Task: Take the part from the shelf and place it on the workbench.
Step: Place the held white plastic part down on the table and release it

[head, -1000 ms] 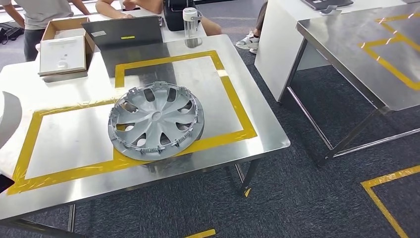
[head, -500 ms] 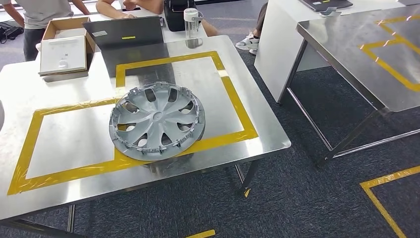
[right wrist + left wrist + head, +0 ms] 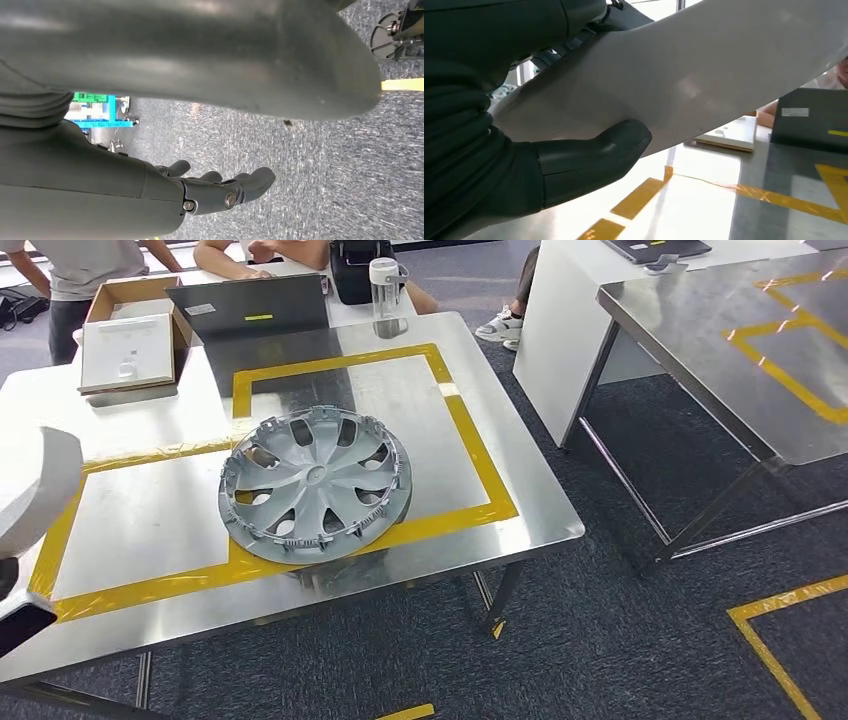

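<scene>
Since the pale curved part (image 3: 704, 65) is in the robot's left hand (image 3: 499, 170) and over the near-left corner of the workbench (image 3: 530, 525), I'd say pickup's done and only the set-down is left. It isn't resting on the steel yet as far as I can see. The thumb (image 3: 594, 157) is pressed against one face of the part and the darker fingers (image 3: 514, 30) wrap the other side, so it's a proper clamp. A hubcap (image 3: 315, 485) already sits across the yellow tape (image 3: 470, 430). The right hand (image 3: 200, 192) hangs over the carpet (image 3: 325, 175), fingers loosely apart, holding nothing.
</scene>
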`<state>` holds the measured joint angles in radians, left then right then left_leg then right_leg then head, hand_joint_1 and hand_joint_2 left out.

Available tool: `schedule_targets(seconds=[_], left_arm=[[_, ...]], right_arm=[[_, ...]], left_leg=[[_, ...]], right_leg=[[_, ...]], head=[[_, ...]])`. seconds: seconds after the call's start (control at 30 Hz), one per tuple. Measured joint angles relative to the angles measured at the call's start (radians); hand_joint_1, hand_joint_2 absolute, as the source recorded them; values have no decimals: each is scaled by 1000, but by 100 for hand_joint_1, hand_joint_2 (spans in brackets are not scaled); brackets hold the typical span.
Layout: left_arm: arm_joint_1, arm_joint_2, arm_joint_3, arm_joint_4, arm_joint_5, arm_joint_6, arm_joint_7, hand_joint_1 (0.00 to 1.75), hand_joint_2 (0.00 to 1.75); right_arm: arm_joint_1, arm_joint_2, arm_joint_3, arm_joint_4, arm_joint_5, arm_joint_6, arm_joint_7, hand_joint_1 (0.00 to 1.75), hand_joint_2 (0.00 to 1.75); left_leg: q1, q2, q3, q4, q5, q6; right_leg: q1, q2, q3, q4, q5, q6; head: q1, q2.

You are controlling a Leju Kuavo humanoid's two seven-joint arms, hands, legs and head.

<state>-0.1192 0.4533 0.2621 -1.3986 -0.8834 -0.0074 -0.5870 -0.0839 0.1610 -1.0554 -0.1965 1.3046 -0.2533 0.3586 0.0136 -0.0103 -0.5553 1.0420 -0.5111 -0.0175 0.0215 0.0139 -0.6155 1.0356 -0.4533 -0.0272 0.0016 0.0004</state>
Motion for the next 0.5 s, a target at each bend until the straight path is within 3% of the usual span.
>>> schedule_targets(seconds=[0.13,0.27,0.33,0.47,0.5], left_arm=[[-80,-41,-99,74,-43,22,12,175,175],[-150,-55,-165,152,-42,25,12,0,175],[-174,-55,-179,184,-29,30,8,0,175],[-193,-56,-187,219,-3,42,10,0,0],[-193,-56,-187,223,0,43,17,0,0]], right_arm=[[-1,1,0,0,-5,-5,0,0,0],[-1,1,0,0,-6,-10,0,0,0],[-1,1,0,0,-6,-10,0,0,0],[-1,1,0,0,-6,-9,0,0,0],[0,1,0,0,-7,-10,0,0,0]], left_leg=[[0,1,0,0,1,0],[0,3,0,0,1,0],[0,3,0,0,1,0],[0,3,0,-1,1,0],[0,3,0,-1,1,0]], right_leg=[[0,0,0,0,2,1],[0,2,0,0,2,2],[0,2,-1,0,2,2],[0,3,-1,0,2,2],[0,3,-1,0,2,2]], head=[[0,0],[0,0],[0,0],[0,0],[0,0]])
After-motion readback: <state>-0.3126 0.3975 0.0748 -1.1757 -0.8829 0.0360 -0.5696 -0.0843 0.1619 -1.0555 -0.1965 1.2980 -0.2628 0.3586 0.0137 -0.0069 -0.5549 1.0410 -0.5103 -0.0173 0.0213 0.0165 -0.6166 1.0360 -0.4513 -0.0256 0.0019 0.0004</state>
